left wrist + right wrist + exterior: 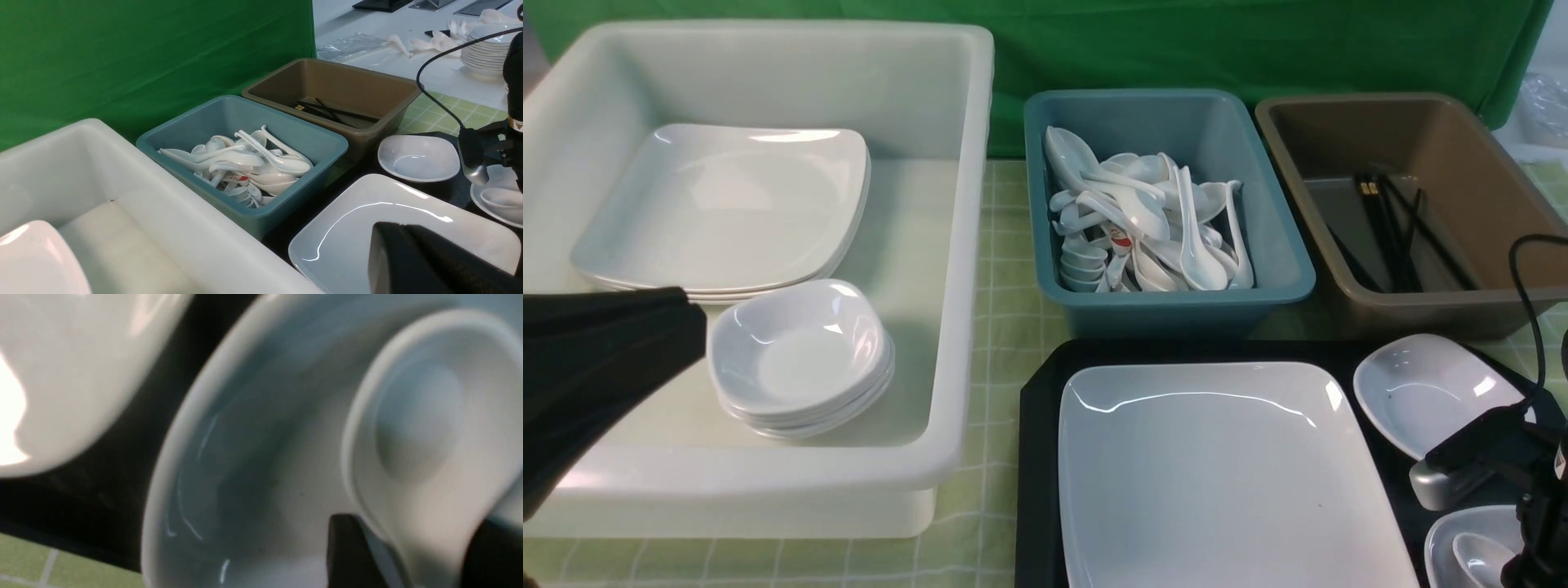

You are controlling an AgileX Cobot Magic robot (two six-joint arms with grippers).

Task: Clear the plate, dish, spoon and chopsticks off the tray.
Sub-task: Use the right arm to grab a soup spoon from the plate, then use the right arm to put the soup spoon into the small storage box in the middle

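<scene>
The left gripper [392,228] reaches in from the left edge of the front view, its dark fingers shut together and holding nothing. In the front view it hides part of a big white tub [956,327]. Inside that tub lies a stack of large plates [727,196], with a stack of small bowls [796,351] just beside it, nearer the camera. A green checked cloth [1013,269] lies under the tubs, and a green curtain [1176,41] hangs behind them.

Further right, a teal tub [1168,306] holds a jumbled heap of white spoons [1143,212]. On the near side of it is the black tray [1039,474], and on the tray lies the large white plate [1217,482]. A brown tub [1445,302] stands to the right of the teal one; black chopsticks [1384,229] lie in it, some crossing, with gold bands on a thick end.

To the right of the plate, an empty white dish [1421,392] sits toward the far side of the tray. A second dish [1441,547] sits nearer the camera, with the white spoon [1478,555] lying in it, bowl facing up.

At the right edge is the right gripper [408,553], down at that second dish. Its fingers stand apart, one on each side of the spoon's handle; whether they clamp it I cannot tell.
</scene>
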